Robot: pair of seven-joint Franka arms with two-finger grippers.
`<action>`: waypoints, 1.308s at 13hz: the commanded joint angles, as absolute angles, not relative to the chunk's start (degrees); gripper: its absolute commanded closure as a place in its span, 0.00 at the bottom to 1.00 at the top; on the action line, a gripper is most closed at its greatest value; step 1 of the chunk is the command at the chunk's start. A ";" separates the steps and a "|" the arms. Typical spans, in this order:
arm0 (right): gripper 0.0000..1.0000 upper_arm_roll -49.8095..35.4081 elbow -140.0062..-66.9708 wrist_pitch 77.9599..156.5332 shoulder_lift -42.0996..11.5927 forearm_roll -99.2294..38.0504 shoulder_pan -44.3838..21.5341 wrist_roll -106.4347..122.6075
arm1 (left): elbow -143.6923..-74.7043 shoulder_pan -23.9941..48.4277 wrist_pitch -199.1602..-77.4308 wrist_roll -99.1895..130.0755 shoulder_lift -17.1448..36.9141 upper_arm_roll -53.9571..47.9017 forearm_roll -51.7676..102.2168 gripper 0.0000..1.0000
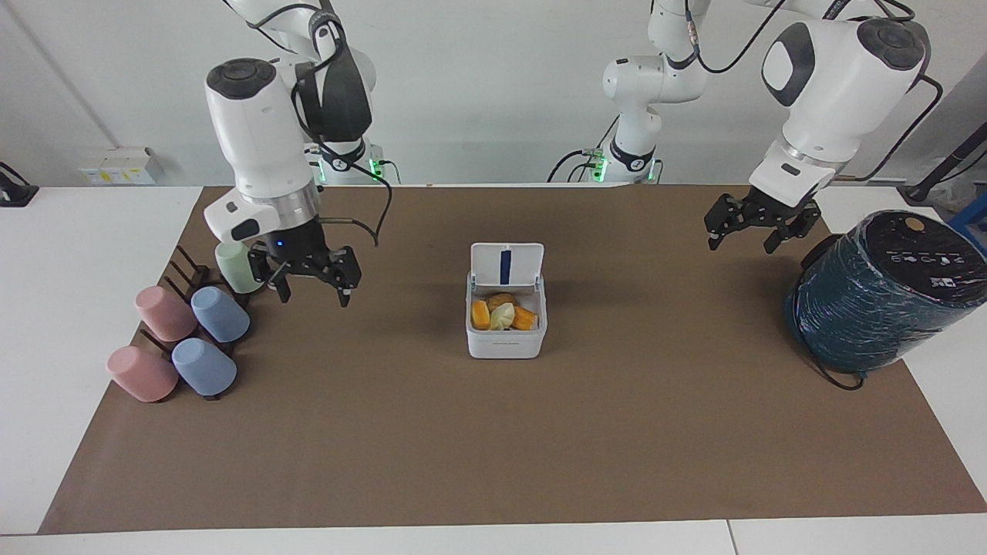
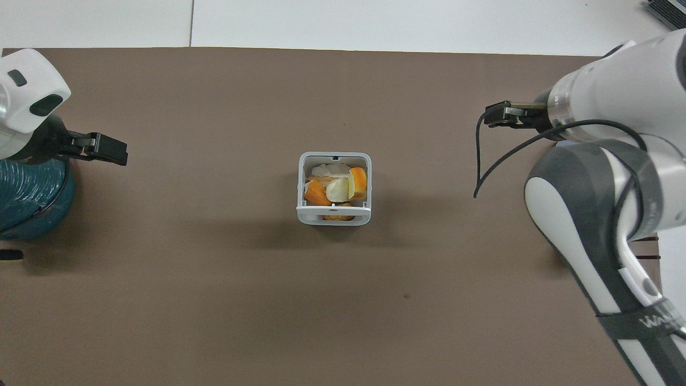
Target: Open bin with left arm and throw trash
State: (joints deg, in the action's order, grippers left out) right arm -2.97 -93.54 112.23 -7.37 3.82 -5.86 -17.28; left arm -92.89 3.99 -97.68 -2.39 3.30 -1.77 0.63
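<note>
The white square bin (image 1: 505,344) (image 2: 333,219) stands mid-mat with its lid (image 1: 506,266) hinged upright on the side nearer the robots. Inside lies the trash (image 1: 503,314) (image 2: 335,187): orange, yellow and cream-white lumps packed together. My right gripper (image 1: 312,297) (image 2: 496,115) hangs open and empty over the mat, between the bin and the cups. My left gripper (image 1: 742,245) (image 2: 110,150) hangs open and empty over the mat beside the dark-teal cylinder. Neither gripper touches the bin.
Pastel cups on a dark rack (image 1: 193,324) sit at the right arm's end of the table. A big dark-teal wrapped cylinder (image 1: 879,293) (image 2: 27,198) stands at the left arm's end. A brown mat (image 1: 493,447) covers the white table.
</note>
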 commanded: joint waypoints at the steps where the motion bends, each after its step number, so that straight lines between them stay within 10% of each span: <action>1: 0.00 -3.69 -94.31 108.56 -3.88 3.96 -3.00 -14.86 | -95.27 3.60 -97.29 -3.34 0.88 -1.93 -0.70 0.00; 17: 0.00 6.50 -95.19 91.61 3.43 -1.83 -5.36 -4.83 | -94.92 3.69 -98.17 -3.25 0.88 -2.02 -0.62 0.00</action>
